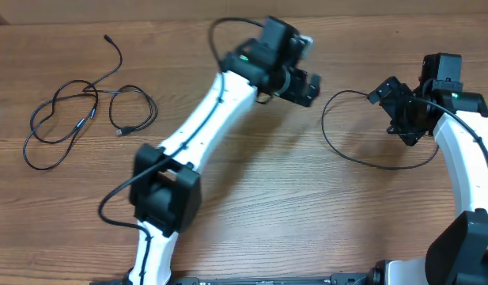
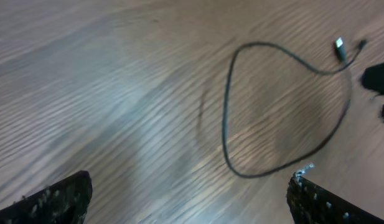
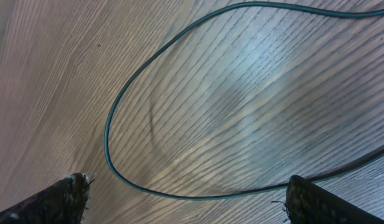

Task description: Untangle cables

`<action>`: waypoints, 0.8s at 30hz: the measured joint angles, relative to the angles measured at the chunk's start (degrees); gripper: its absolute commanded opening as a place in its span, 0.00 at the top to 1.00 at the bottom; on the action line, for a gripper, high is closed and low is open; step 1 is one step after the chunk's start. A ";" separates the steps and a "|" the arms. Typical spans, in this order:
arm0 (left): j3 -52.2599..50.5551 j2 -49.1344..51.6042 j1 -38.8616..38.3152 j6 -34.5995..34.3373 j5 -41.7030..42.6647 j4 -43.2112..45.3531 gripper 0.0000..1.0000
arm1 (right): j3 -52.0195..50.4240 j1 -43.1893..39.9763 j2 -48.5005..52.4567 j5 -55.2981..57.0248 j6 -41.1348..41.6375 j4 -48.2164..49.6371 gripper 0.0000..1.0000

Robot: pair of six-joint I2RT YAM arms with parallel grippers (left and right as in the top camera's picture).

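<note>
- Overhead: the tangled cables (image 1: 92,93) are lying on the far left of the wooden table (image 1: 259,214), several thin black loops crossing one another, with one plug end trailing off towards the table's upper edge.
- Overhead: a loose cable (image 1: 323,127) is lying apart on the right side as one wide, open loop (well clear of the tangle).
- Overhead: the left gripper (image 1: 305,87) is hanging over the table's middle top, just left of that loop; the right gripper (image 1: 400,112) is hanging over the loop's right part. Jaw gaps are hard to judge from here.
- Left wrist: the left gripper (image 2: 188,202) is standing released, its fingers (image 2: 55,199) spread wide with only bare wood between them. The loose cable (image 2: 224,127) is lying flat ahead, its silver plug tip (image 2: 339,48) at upper right. The picture is blurring somewhat.
- Right wrist: the right gripper (image 3: 188,199) is standing released too, fingers (image 3: 51,202) wide apart and grasping nothing. The loose cable (image 3: 107,140) is curving across the wood between and above them; it is lying on the table, not touching either finger.
</note>
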 measured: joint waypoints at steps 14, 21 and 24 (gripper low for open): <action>0.00 12.87 -6.62 -0.07 -7.21 6.51 0.04 | 0.00 -0.02 0.00 0.02 0.35 -0.04 0.00; 0.00 16.50 -6.62 -1.75 -7.39 8.94 0.96 | 0.00 -0.02 0.00 0.37 0.33 -0.07 0.00; 0.02 16.50 -6.45 -1.97 -7.43 7.26 0.96 | 0.00 -0.02 0.00 0.39 0.35 -0.04 0.00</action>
